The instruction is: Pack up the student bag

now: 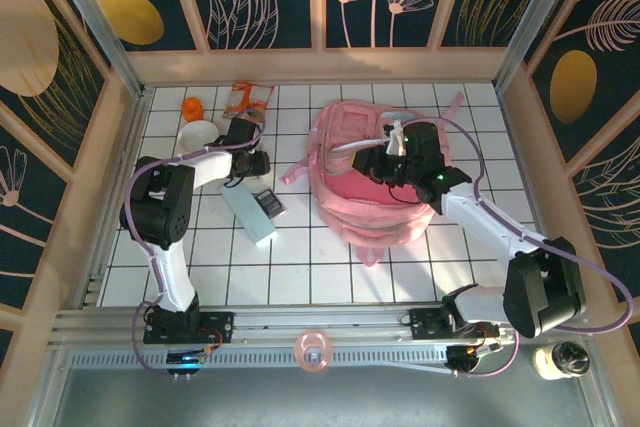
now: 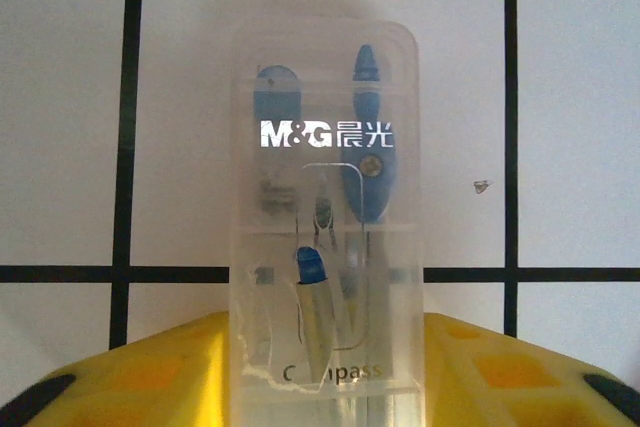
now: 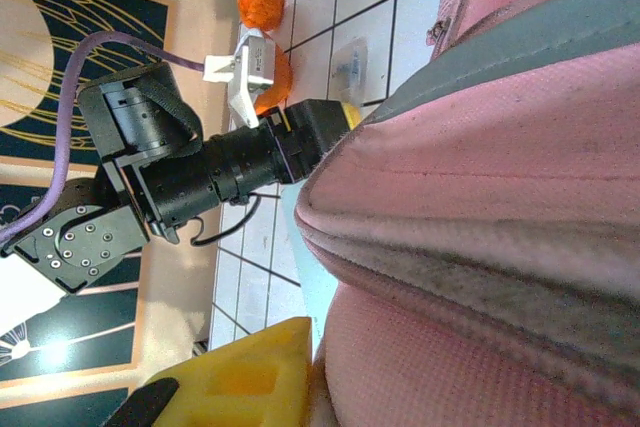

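Lying right of centre on the white tiled tabletop (image 1: 300, 267), the student bag (image 1: 372, 215) is being pinched at its upper edge by the right claw (image 1: 378, 160), clamped on the fabric. A clear compass case (image 2: 325, 197) is being flanked by the left claw (image 2: 325, 339); whether it is being gripped cannot be told.

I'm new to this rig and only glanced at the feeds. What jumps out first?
The big pink bag sits right of centre on the table, with the right gripper apparently pinching its upper edge. Further left, the left gripper straddles a clear compass case, with a yellow finger on either side.
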